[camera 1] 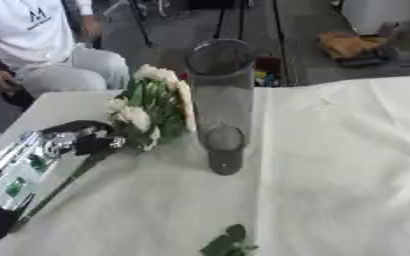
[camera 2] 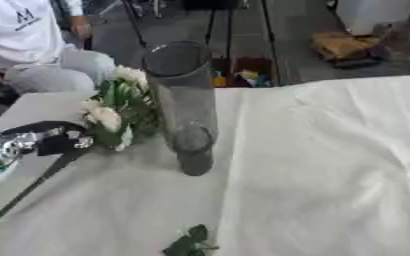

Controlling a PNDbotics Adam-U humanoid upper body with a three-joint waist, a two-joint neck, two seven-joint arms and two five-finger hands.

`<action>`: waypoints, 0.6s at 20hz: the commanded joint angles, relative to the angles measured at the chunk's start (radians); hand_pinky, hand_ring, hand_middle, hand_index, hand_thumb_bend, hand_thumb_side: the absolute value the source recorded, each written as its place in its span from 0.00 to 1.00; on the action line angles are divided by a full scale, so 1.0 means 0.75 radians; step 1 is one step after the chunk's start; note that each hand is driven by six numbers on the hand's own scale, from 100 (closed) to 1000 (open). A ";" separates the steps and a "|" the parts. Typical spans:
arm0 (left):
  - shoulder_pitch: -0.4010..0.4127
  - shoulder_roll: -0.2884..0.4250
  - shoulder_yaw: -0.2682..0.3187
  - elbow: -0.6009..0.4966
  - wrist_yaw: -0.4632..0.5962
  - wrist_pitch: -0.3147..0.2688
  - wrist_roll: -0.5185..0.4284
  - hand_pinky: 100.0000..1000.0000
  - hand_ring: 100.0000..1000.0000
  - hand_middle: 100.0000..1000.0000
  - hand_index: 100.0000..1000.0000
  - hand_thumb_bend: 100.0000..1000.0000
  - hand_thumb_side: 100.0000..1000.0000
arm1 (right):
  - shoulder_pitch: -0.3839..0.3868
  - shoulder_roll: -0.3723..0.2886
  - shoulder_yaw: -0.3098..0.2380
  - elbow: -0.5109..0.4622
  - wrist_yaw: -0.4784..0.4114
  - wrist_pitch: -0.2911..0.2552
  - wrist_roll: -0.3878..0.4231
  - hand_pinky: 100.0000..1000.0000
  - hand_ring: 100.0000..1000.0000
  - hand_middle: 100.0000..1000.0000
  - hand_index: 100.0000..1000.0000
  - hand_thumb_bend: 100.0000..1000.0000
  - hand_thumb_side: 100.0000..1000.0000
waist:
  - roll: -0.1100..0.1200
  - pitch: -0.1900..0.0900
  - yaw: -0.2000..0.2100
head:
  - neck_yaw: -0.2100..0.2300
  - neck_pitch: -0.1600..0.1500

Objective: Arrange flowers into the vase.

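The left hand comes in from the left, and its fingers are not yet curled round the stems of the flowers. It reaches for them low down, just under the blooms, and the white heads and green leaves stick up and lean toward the vase. The long stems trail back down to the left across the cloth.

The flowers are just beside the vase, near its side, and not inside it yet. I think the hand must grip them and lift them, because the stems have to go in from the top.

The vase is tall and clear. It stands upright and looks empty, ready for the flowers.

A bit of green leaf lies alone near the bottom edge.

The right hand does not show.
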 commanded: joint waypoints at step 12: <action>-0.032 0.013 0.030 0.047 -0.099 -0.049 0.056 0.79 0.92 0.97 1.00 0.06 0.61 | -0.009 -0.001 -0.017 -0.024 0.013 0.018 0.022 0.58 0.71 0.64 0.72 0.00 1.00 | -0.009 -0.016 -0.009 | 0.013 -0.034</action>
